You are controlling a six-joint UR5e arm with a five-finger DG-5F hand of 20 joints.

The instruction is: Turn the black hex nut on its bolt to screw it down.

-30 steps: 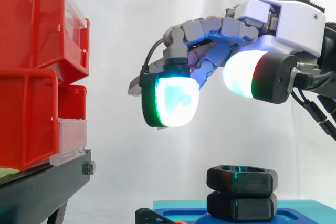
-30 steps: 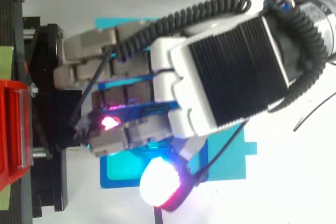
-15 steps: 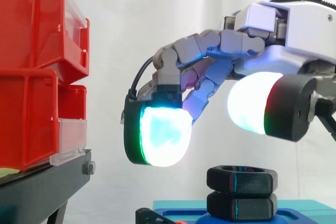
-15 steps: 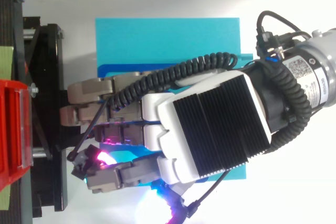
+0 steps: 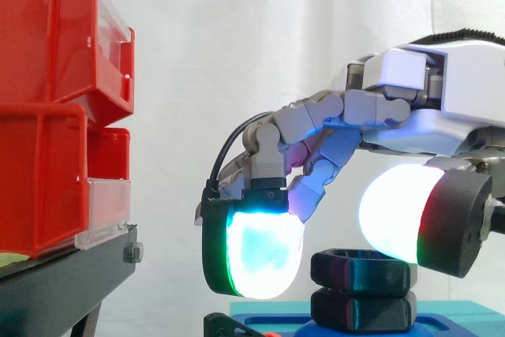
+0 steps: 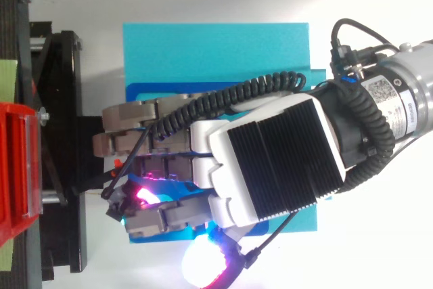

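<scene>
With the hand [image 5: 430, 112] open, fingers spread to either side of the black nut [image 5: 359, 269] above the blue base [image 5: 461, 317], an off-centre closure could slip off without turning it.

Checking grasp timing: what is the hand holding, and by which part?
Nothing: the hand straddles the black hex nut; a gap shows beside its finger pad.
</scene>
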